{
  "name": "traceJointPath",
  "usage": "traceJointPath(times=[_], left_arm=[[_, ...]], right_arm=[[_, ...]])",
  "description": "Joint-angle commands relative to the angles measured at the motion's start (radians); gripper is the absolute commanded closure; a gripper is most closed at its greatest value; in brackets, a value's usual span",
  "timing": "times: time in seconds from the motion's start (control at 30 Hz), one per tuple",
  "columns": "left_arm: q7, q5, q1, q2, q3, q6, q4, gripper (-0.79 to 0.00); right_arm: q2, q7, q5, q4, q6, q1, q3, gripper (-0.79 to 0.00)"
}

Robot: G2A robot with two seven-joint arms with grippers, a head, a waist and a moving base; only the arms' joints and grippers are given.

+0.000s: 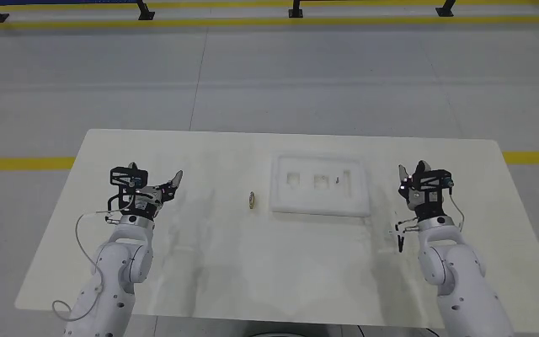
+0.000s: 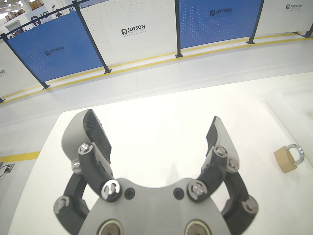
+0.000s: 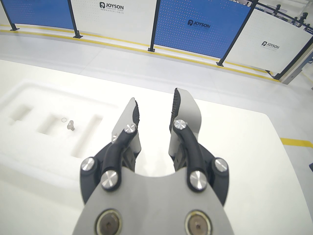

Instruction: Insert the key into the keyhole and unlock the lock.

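Note:
A small brass padlock (image 1: 252,200) with a silver shackle lies on the white table, left of the foam tray; the left wrist view has the padlock (image 2: 286,158) beside my left gripper. A small silver key (image 3: 71,125) stands in the white foam tray (image 3: 27,91), near a thin ring (image 3: 63,120); from above the key (image 1: 337,179) is a dark speck. My left gripper (image 1: 156,181) hovers over the table's left side, wide open and empty (image 2: 152,121). At the table's right side, right of the tray, my right gripper (image 1: 424,173) holds nothing, its fingers parted (image 3: 155,99).
The foam tray (image 1: 320,205) has three rectangular recesses and sits right of the table's middle. A cable (image 1: 80,244) hangs by the left arm. The tray and the padlock lie between the arms. Blue and white fence panels (image 2: 137,32) stand beyond the floor.

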Motion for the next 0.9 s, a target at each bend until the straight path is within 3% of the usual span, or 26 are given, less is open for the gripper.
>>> traceJointPath(times=[0.0, 0.23, 0.43, 0.6, 0.87], left_arm=[[0.0, 0.0, 0.0, 0.0, 0.0, 0.0, 0.0, -0.785], [0.0, 0.0, 0.0, 0.0, 0.0, 0.0, 0.0, -0.785], [0.0, 0.0, 0.0, 0.0, 0.0, 0.0, 0.0, -0.785], [0.0, 0.0, 0.0, 0.0, 0.0, 0.0, 0.0, -0.785], [0.0, 0.0, 0.0, 0.0, 0.0, 0.0, 0.0, -0.785]], right_arm=[[-0.001, 0.006, 0.007, 0.0, -0.009, 0.005, 0.002, -0.785], [-0.002, 0.121, 0.091, -0.039, -0.07, 0.041, 0.001, -0.785], [0.006, 0.478, 0.223, -0.129, -0.195, 0.105, -0.001, -0.785], [0.009, 0.754, 0.428, -0.184, -0.192, 0.188, -0.007, -0.785], [0.011, 0.793, 0.448, -0.186, -0.197, 0.221, -0.013, -0.785]])
